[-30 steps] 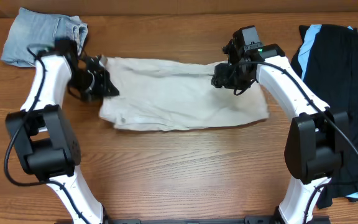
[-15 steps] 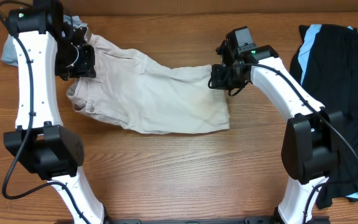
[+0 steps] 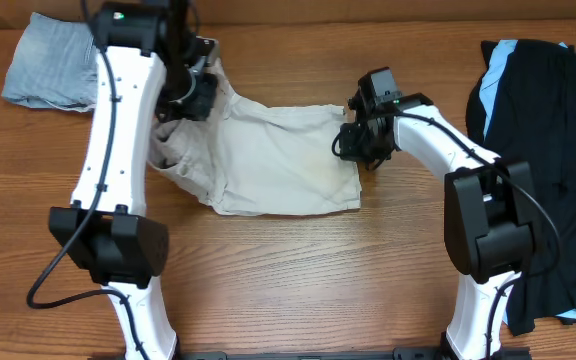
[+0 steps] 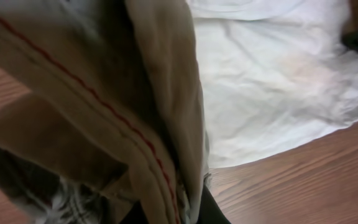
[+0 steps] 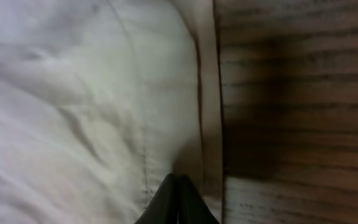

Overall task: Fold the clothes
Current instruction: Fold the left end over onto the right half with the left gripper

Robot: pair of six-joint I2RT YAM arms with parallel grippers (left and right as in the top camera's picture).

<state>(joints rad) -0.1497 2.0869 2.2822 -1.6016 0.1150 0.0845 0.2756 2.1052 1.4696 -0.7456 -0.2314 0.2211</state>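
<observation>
Overhead: beige shorts [image 3: 288,165] lie on the tabletop [image 3: 298,280], left pincer [image 3: 193,95] raising one end, right pincer [image 3: 360,142] at the other. Left wrist: waistband [image 4: 148,124] clamped. Right wrist: tips [image 5: 176,202] pinched on the hem [image 5: 207,93]; a hard pull might free it.

You've got the brown wood-grain surface [image 3: 298,270] filling the overhead view, its grain running side to side. Along its far edge you can see a paler tan strip [image 3: 418,8], plain and flat.
</observation>
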